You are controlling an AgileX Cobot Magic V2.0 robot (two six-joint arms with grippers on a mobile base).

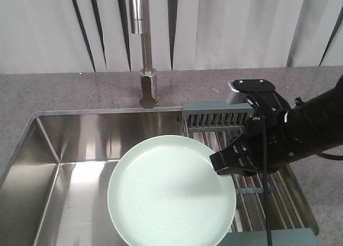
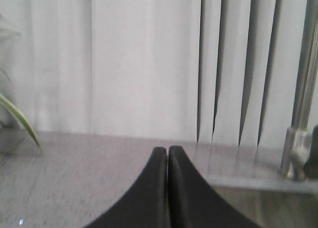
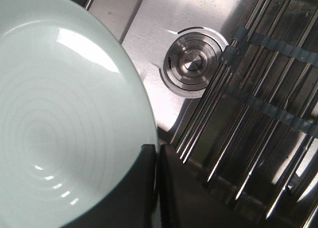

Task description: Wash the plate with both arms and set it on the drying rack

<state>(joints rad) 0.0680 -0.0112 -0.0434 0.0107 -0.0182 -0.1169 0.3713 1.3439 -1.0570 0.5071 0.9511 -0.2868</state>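
1. We see the plate (image 1: 171, 189) over the sink (image 1: 64, 165), with its open face turned up toward the front camera. Its right part reaches across the left edge of the drying rack (image 1: 292, 195).
2. The right gripper (image 1: 218, 164) comes in from the right on a black arm (image 1: 311, 125). Its jaws are clenched on the plate's right rim.
3. In the right wrist view the plate (image 3: 64, 114) fills the left half. Its edge runs down into the thin slot between the two dark fingers (image 3: 141, 188) at the bottom of the picture.
4. In that same view, the round steel drain (image 3: 193, 64) shows in the sink floor just past the plate's edge. The rods of the drying rack (image 3: 258, 114) slant across the right side, crossed by pale plastic clips.
5. The drying rack lies across the right end of the sink. Its slotted grey-blue end bar is at the far side, just behind the right gripper.
6. The left gripper (image 2: 168, 188) shows only in its own wrist view. Its jaws are pressed together with nothing between them, and they point over the grey desk (image 2: 74, 163) toward the white blinds (image 2: 139, 64).
7. The faucet (image 1: 146, 69) stands on the desk (image 1: 64, 90) behind the sink, well apart from the plate. A green leaf (image 2: 20, 121) pokes in at the left of the left wrist view.
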